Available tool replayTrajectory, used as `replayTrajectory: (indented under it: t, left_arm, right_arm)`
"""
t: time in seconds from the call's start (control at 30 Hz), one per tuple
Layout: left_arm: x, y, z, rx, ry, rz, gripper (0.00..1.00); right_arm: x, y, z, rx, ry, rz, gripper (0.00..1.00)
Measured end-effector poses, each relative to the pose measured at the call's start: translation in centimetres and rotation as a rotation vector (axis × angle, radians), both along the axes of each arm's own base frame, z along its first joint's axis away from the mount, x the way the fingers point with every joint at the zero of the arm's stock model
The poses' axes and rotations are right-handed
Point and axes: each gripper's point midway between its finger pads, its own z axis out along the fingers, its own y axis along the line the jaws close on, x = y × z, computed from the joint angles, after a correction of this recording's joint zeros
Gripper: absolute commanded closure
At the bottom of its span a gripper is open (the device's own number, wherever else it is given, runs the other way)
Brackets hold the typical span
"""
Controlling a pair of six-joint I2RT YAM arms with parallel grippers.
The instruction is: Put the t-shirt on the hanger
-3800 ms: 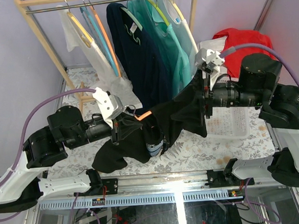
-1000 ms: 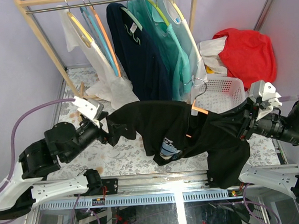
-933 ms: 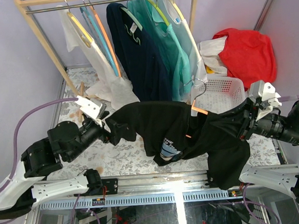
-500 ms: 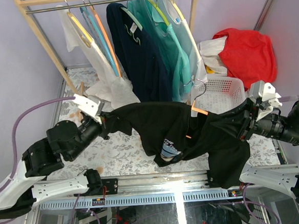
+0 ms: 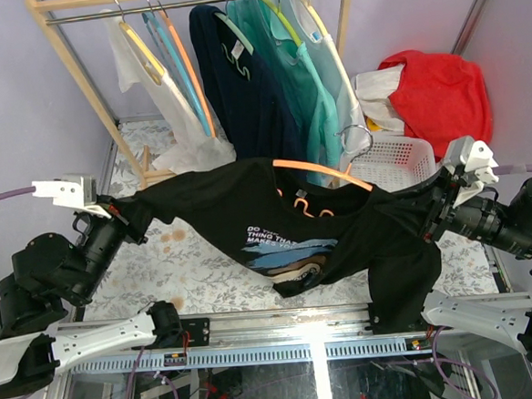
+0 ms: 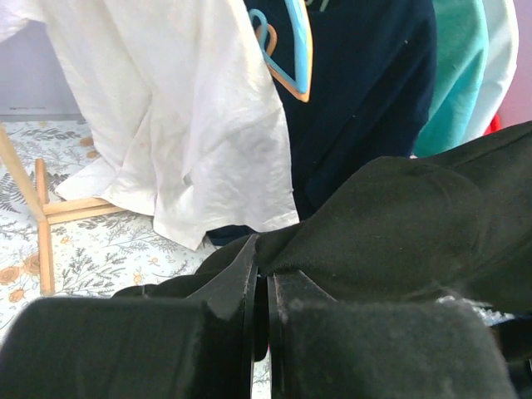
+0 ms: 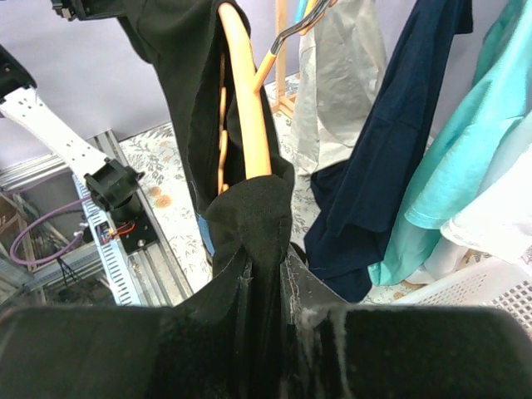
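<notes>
The black t-shirt (image 5: pixel 220 198) hangs stretched above the table between both grippers, its white lettering and blue graphic (image 5: pixel 283 244) facing up. The orange hanger (image 5: pixel 323 170) arcs out of the neck opening, its silver hook (image 5: pixel 358 138) pointing to the back. My left gripper (image 5: pixel 123 217) is shut on the shirt's left edge; in the left wrist view its tips (image 6: pixel 262 249) pinch black cloth (image 6: pixel 399 224). My right gripper (image 5: pixel 436 213) is shut on a bunch of the shirt (image 7: pixel 249 208) at its tips (image 7: pixel 270 266). The hanger's arm (image 7: pixel 245 108) runs into that bunch.
A wooden rack (image 5: pixel 84 75) at the back carries a white garment (image 5: pixel 183 123), a navy shirt (image 5: pixel 245 91), teal shirts (image 5: pixel 303 69) and blue and yellow hangers. A white basket (image 5: pixel 396 158) and a red cloth (image 5: pixel 436 87) lie at the back right.
My left gripper shut on the shirt's edge and pulled it left. The shirt is now stretched wider, the hanger's orange arc shows at the neck and the graphic faces up. The right gripper moved sideways and shut on the shirt.
</notes>
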Motion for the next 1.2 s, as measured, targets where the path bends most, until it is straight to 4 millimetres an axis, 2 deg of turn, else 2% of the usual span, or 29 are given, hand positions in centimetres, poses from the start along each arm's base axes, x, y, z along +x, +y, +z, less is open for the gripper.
replayTrajectory:
  t: [0.07, 0.13, 0.17, 0.27, 0.5, 0.67, 0.8, 0.9, 1.03, 1.13, 1.2]
  left_arm:
    - [0.1, 0.4, 0.1, -0.012, 0.003, 0.024, 0.97]
    - [0.3, 0.7, -0.1, -0.011, 0.01, 0.046, 0.76]
    - [0.3, 0.7, -0.2, -0.004, 0.012, 0.051, 0.75]
    - [0.5, 0.5, 0.2, 0.009, 0.016, 0.057, 0.58]
    - [1.0, -0.2, 3.9, 0.002, -0.014, 0.062, 0.53]
    - [1.0, 0.5, 6.0, -0.011, -0.048, 0.072, 0.53]
    - [0.9, 0.7, 6.9, -0.019, -0.062, 0.072, 0.52]
    - [1.1, 0.0, 7.0, -0.005, -0.063, 0.06, 0.5]
    - [1.7, -2.3, 7.5, 0.036, -0.062, 0.018, 0.48]
    - [2.1, -4.4, 8.5, 0.057, -0.07, -0.024, 0.48]
    - [2.4, -6.0, 10.1, 0.056, -0.087, -0.057, 0.48]
  right_arm:
    - [0.2, -0.1, 0.2, 0.007, -0.007, -0.015, 1.0]
    - [0.4, -0.2, 0.6, 0.02, -0.018, -0.026, 1.0]
    - [0.4, -0.3, 0.8, 0.025, -0.022, -0.028, 1.0]
    - [0.8, -0.5, 1.4, 0.036, -0.034, -0.052, 1.0]
    - [2.7, -1.5, 5.6, 0.097, -0.106, -0.169, 1.0]
    - [3.6, -2.7, 8.4, 0.152, -0.17, -0.248, 1.0]
    - [4.0, -3.2, 11.0, 0.201, -0.219, -0.281, 1.0]
    - [4.3, -2.8, 12.6, 0.222, -0.242, -0.279, 1.0]
    - [4.6, -1.4, 12.6, 0.205, -0.235, -0.243, 1.0]
    - [4.5, -0.2, 11.3, 0.158, -0.208, -0.198, 1.0]
    - [4.2, 0.4, 10.0, 0.119, -0.183, -0.158, 1.0]
